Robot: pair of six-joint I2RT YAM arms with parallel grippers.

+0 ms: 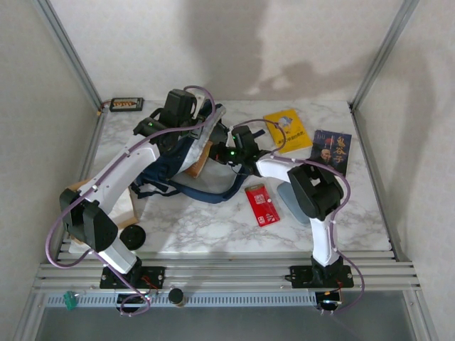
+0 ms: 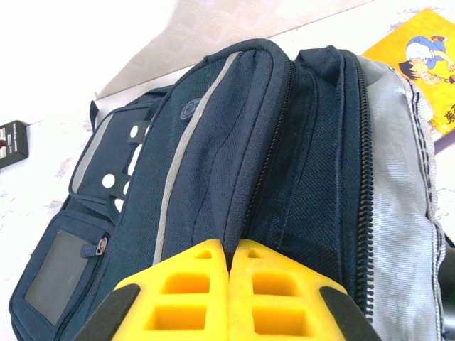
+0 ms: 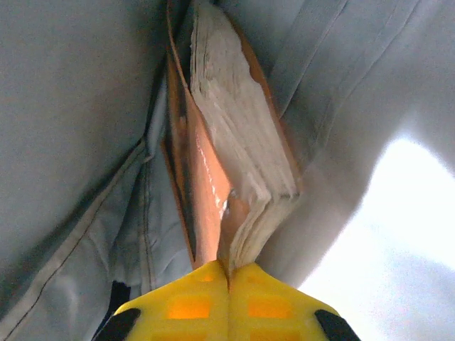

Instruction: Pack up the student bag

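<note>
Touching the student bag [image 2: 213,142], the left gripper [image 2: 229,247] sits closed.

On the marble table [image 1: 199,220] lie a yellow comic book [image 1: 288,129], a dark book [image 1: 331,151] just beside it, a red booklet [image 1: 261,204] and a grey-blue case [image 1: 288,199]. An orange book [image 3: 245,142] shows worn pages.

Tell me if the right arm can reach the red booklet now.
Probably not yet: the right gripper is shut on a brown book inside the student bag. The red booklet itself lies uncovered nearby.
</note>
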